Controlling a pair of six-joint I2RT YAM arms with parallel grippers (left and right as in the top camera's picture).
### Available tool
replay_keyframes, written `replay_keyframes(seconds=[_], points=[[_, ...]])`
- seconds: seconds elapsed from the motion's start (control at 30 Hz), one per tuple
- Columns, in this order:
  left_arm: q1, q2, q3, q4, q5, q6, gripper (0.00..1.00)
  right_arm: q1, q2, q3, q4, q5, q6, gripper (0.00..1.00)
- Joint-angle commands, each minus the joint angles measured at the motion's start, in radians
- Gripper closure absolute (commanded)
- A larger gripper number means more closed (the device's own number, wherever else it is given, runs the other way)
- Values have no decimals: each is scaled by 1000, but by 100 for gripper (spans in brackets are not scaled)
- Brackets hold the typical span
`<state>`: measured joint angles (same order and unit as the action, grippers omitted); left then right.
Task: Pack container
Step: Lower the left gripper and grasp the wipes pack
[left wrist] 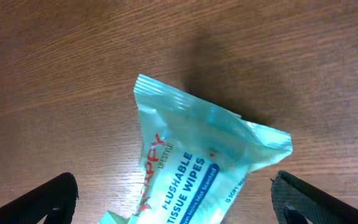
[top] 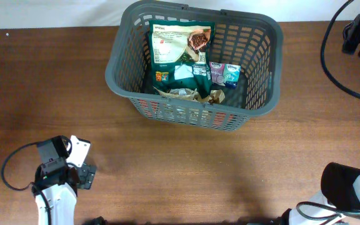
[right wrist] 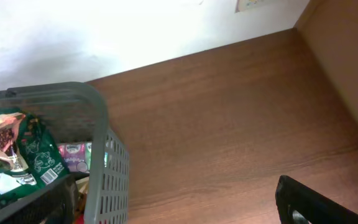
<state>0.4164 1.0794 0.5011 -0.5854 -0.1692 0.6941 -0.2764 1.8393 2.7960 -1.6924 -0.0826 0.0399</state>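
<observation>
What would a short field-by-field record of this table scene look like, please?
basket: dark grey, upright, at the far side of the table
in basket: green bag, purple pack, teal pack, brown wrappers
outside basket: wipes pack, lying on the table
left gripper: open, one finger on either side of the wipes pack, not gripping it
right gripper: open, nothing between its fingers, basket to one side
packing: wipes pack not yet in

A robot lab, left robot arm (top: 54,197) and right robot arm (top: 349,186) at a brown wooden table (top: 180,169), black cable (top: 325,53) hanging from the right arm, plain white wall (right wrist: 104,31) behind, grey shopping basket (top: 186,115) with food packs (top: 181,44) inside.
</observation>
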Motion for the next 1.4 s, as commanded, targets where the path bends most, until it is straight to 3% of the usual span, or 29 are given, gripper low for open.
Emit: replay_keyframes(seconds=[0.0, 0.67, 0.7, 0.87, 1.13, 1.2, 1.27, 1.37], points=[[26, 22, -11, 8, 39, -13, 5, -8, -16, -3, -6, 16, -9, 1], [65, 206, -11, 53, 114, -67, 11, -7, -16, -3, -6, 27, -8, 1], [65, 211, -11, 58, 114, -66, 16, -7, -16, -3, -6, 32, -8, 1], [66, 220, -11, 63, 113, -66, 20, -7, -16, -3, -6, 32, -8, 1], [65, 220, -11, 88, 91, -60, 47, -7, -16, -3, -6, 35, -8, 1], [65, 220, -11, 92, 77, -46, 66, -7, -16, -3, -6, 35, -8, 1], [65, 220, -11, 100, 60, -47, 99, -7, -16, -3, -6, 35, -8, 1], [65, 219, -10, 108, 56, -47, 98, -7, -16, -3, -6, 35, -8, 1]])
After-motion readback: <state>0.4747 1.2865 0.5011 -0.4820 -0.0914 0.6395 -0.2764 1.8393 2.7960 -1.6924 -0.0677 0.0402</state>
